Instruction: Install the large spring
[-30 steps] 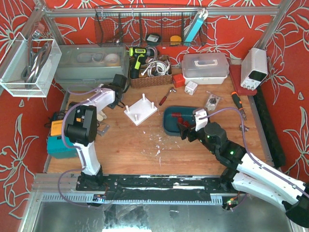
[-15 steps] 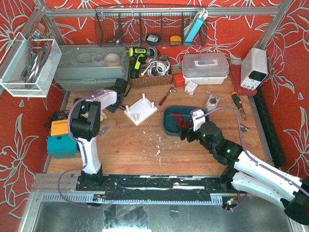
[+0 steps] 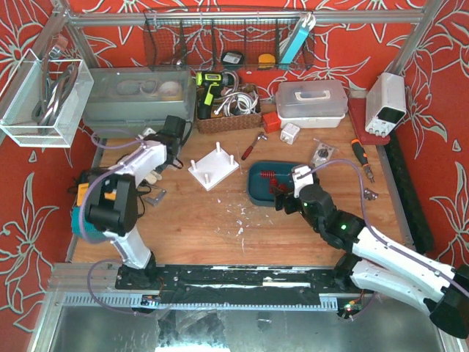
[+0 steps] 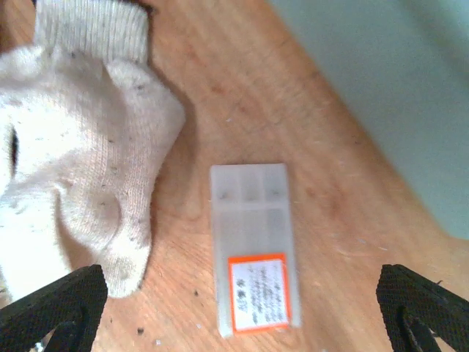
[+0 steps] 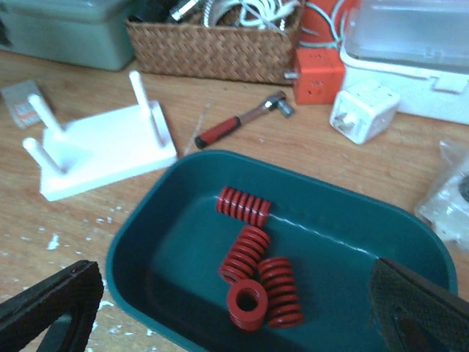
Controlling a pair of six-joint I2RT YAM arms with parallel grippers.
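Several red coil springs (image 5: 253, 268) lie in a teal tray (image 5: 132, 235), one of them standing on end (image 5: 247, 304); which is the large spring I cannot tell. My right gripper (image 5: 238, 326) hangs open just above and in front of them, holding nothing. In the top view it (image 3: 282, 194) sits at the tray's (image 3: 256, 192) near edge. The white base (image 5: 102, 147) with upright pegs (image 3: 213, 168) stands left of the tray. My left gripper (image 4: 242, 326) is open over a small plastic box (image 4: 253, 242), near the grey bin (image 3: 174, 139).
A white glove (image 4: 73, 147) lies beside the small box. A wicker basket (image 5: 212, 48), a red-handled tool (image 5: 234, 125), an orange cube (image 5: 319, 73) and a white adapter (image 5: 363, 110) sit behind the tray. A grey bin (image 3: 135, 95) and a power supply (image 3: 386, 103) stand at the back.
My left gripper has opened wide, and the left arm's elbow has swung out to the left. The right gripper has stayed open over the tray, shifting only slightly.
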